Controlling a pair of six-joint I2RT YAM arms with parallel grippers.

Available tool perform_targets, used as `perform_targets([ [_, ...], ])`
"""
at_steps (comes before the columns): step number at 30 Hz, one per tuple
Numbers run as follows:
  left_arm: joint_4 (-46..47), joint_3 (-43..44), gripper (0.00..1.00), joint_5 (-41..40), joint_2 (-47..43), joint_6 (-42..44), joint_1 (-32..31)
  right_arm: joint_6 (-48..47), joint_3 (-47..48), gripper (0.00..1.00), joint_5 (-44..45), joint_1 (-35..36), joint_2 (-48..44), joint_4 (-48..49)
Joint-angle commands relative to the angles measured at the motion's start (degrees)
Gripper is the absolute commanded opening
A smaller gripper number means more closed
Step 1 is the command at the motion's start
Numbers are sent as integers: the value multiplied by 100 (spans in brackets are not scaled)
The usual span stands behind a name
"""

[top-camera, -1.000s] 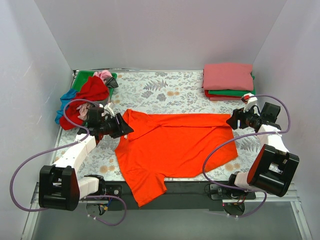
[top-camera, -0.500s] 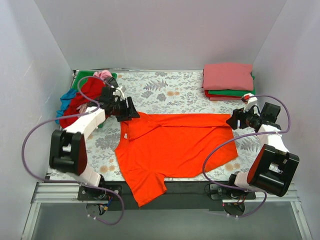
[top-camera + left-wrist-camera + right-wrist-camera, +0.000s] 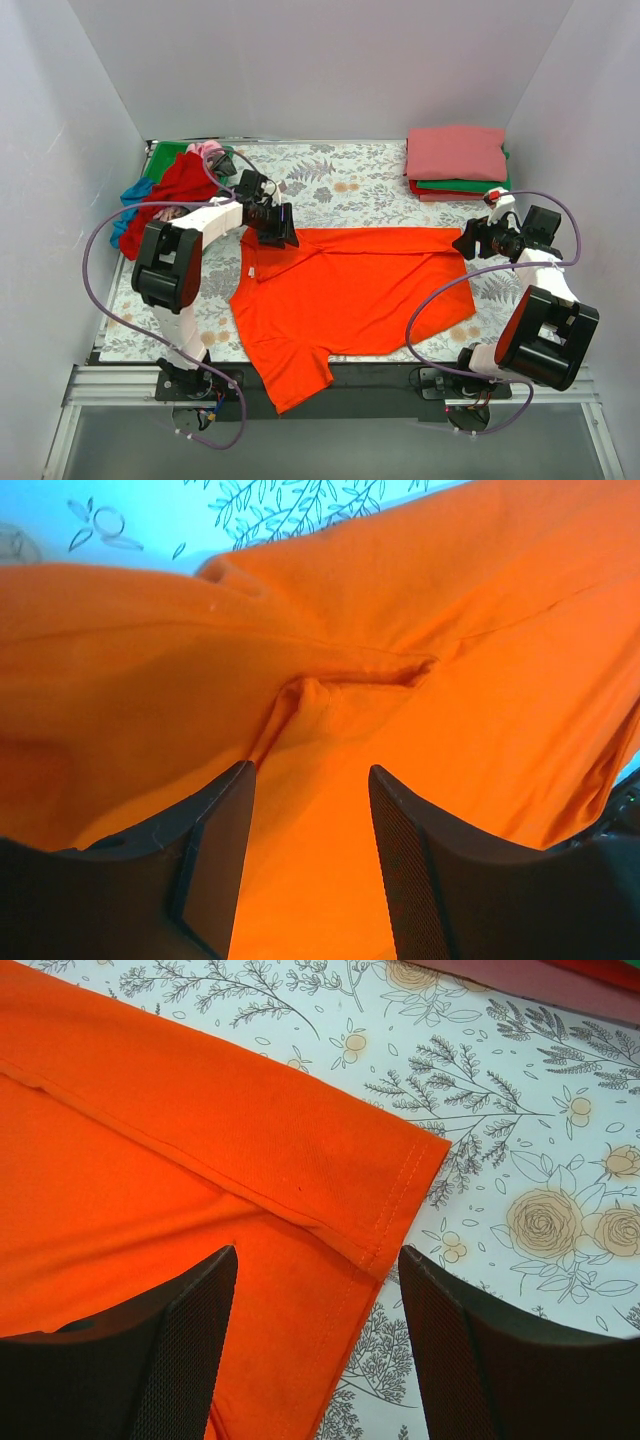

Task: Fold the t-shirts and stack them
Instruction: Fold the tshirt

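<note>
A bright orange-red t-shirt [image 3: 350,290] lies spread on the floral table cloth, its far edge folded over and one sleeve hanging over the near edge. My left gripper [image 3: 285,238] is open over the shirt's far left corner; in the left wrist view [image 3: 310,780] orange cloth with a pinched wrinkle [image 3: 320,695] lies between the jaws. My right gripper [image 3: 464,243] is open at the shirt's far right corner; the right wrist view [image 3: 318,1260] shows the hemmed corner [image 3: 400,1190] between the jaws. A folded stack [image 3: 456,160] sits far right. Unfolded shirts [image 3: 170,190] are piled far left.
The floral table cloth [image 3: 340,185] covers the table. White walls close in the left, right and back. The black near edge [image 3: 380,375] runs under the hanging sleeve. Purple cables loop beside both arms.
My left arm has swung from the table's left side up and right along the shirt's far edge, to its far left corner. The right arm has not moved.
</note>
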Motion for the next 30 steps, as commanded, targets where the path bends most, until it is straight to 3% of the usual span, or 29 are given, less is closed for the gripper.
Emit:
perform_targets([
  [1, -115, 405, 48, -9, 162, 242, -105, 22, 72, 72, -164, -37, 22, -4],
  [9, -397, 696, 47, -238, 523, 445, -237, 22, 63, 72, -181, -64, 13, -13],
  [13, -458, 669, 43, -212, 585, 462, -254, 22, 63, 72, -208, -81, 13, -21],
  [17, -511, 678, 26, -46, 523, 462, -298, 22, 55, 72, -216, -99, 4, -13],
  [18, -511, 669, 18, -27, 488, 462, -324, 31, 63, 72, -216, -108, 4, -13],
  [22, -555, 573, 4, 122, 217, 462, -377, 31, 63, 72, -225, -125, 4, -21],
  [24, -564, 433, 0, 271, 102, 445, -386, 31, 63, 72, -225, -143, 4, -21],
  [30, -432, 37, 0, 693, -320, 261, -456, 40, 72, 72, -243, -160, -4, -21],
])
